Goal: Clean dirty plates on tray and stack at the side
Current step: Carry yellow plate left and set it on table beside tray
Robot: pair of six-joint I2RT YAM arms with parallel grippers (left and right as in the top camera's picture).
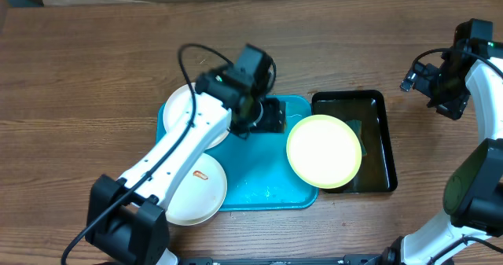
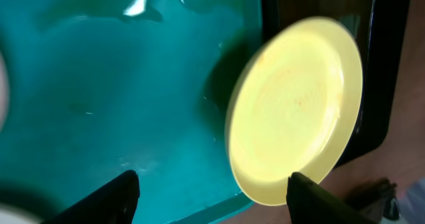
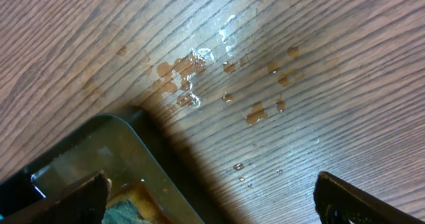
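Left gripper: your left gripper [image 1: 267, 114] hangs over the far middle of the tray [image 1: 259, 178]. Its fingers are spread and nothing sits between them.
Right gripper: your right gripper [image 3: 212, 204] is fully spread and empty. It is raised over the table [image 1: 94, 60], just off the far right corner of the black tray [image 1: 377, 98].
Yellow-green plate: the yellow-green plate [image 1: 324, 151] lies across the turquoise tray's right edge, partly on it and partly over the black tray. Neither gripper touches it.
White plates: one white plate [image 1: 179, 108] sits at the tray's far left corner, partly hidden under your left arm. The other white plate [image 1: 196, 190] overhangs the near left corner and shows an orange-red smear [image 1: 201, 173].
Black tray: it holds what looks like shallow water, with a yellowish pad [image 3: 129, 207] in it, probably a sponge. Water drops [image 3: 192, 64] lie on the table beside it.
Step in hand: this looks like the cleaning of the yellow-green plate, set down free by the wash tray. No stack stands at the side yet.
Next move: judge whether that plate is clean. If not, bring your right gripper down to the pad and keep the plate from sliding off the rim. If it is, grip the plate's edge with your left gripper.
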